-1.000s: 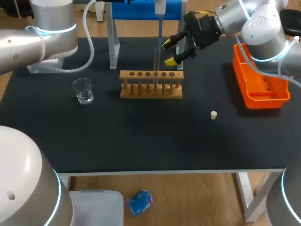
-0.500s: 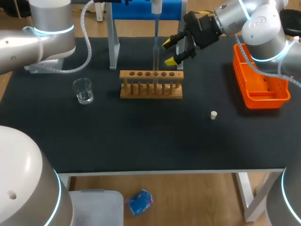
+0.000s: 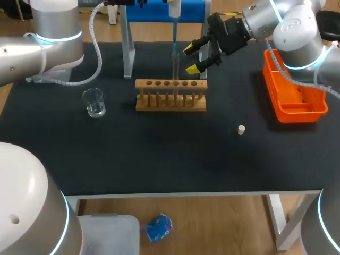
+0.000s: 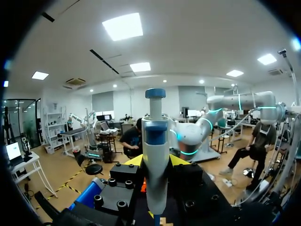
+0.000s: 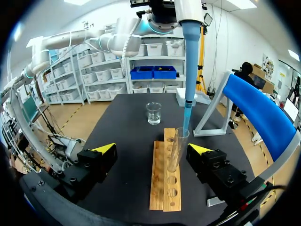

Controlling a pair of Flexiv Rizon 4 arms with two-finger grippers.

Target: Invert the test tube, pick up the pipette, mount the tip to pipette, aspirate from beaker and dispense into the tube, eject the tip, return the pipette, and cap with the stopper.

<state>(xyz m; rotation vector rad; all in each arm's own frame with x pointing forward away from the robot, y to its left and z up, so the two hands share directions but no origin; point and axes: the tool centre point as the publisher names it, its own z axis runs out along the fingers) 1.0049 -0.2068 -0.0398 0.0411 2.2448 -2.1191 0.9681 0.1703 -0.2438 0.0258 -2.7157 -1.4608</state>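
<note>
The right gripper [image 3: 193, 59] has its jaws spread wide, pinching nothing. In the right wrist view its two yellow tips stand on either side of the wooden rack [image 5: 164, 188]. The test tube [image 5: 176, 150] rises between them, nearer one finger, and I cannot tell whether it touches that finger.

The left gripper [image 4: 155, 162] is closed on the pipette [image 4: 155, 165], with a yellow tip showing on each side of its white body. The pipette hangs upright over the rack. The end of its blue tip [image 5: 188, 84] is at the open mouth of the tube.

There is one tube, standing upright in a hole of the one rack [image 3: 170, 95]. One beaker [image 3: 94, 102] with a little clear liquid sits well apart from the rack, on the left arm's side. One small pale stopper [image 3: 241, 129] lies alone on the black table [image 3: 159, 159], nearer the front edge. One orange basket [image 3: 292, 90] sits under the right arm.

A blue stand [image 3: 159, 10] on grey legs rises just behind the rack, close to both the pipette and the right gripper.
</note>
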